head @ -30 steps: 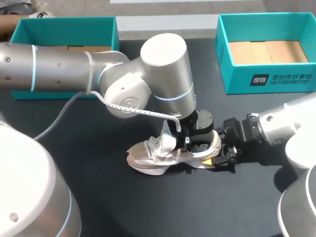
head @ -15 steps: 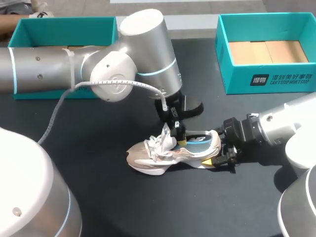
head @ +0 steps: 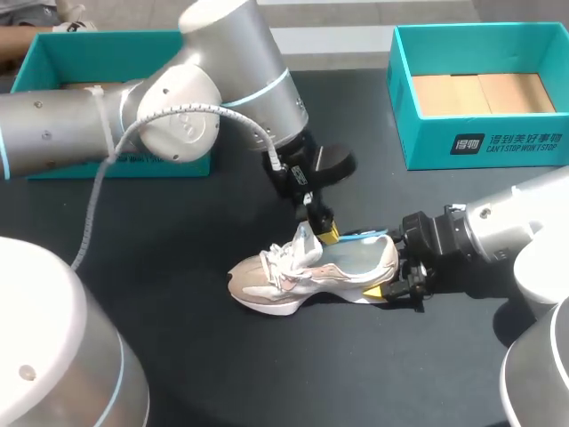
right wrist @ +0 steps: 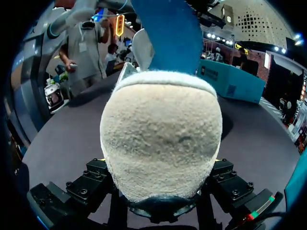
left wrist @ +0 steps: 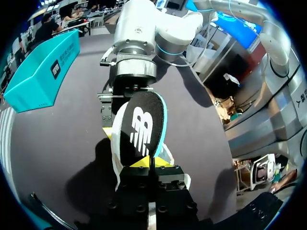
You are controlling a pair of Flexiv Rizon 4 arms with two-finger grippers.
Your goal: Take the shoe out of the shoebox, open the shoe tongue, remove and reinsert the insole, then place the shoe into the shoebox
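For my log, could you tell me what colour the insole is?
The insole is black with a white logo and blue edge; best in left wrist view.

Black print on shoebox [head: 428, 148] wall; white logo on insole [left wrist: 142, 129]

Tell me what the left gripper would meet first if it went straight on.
Probably the shoe: the left gripper holds the insole at its opening, with the right gripper beyond the heel. Depth is unclear.
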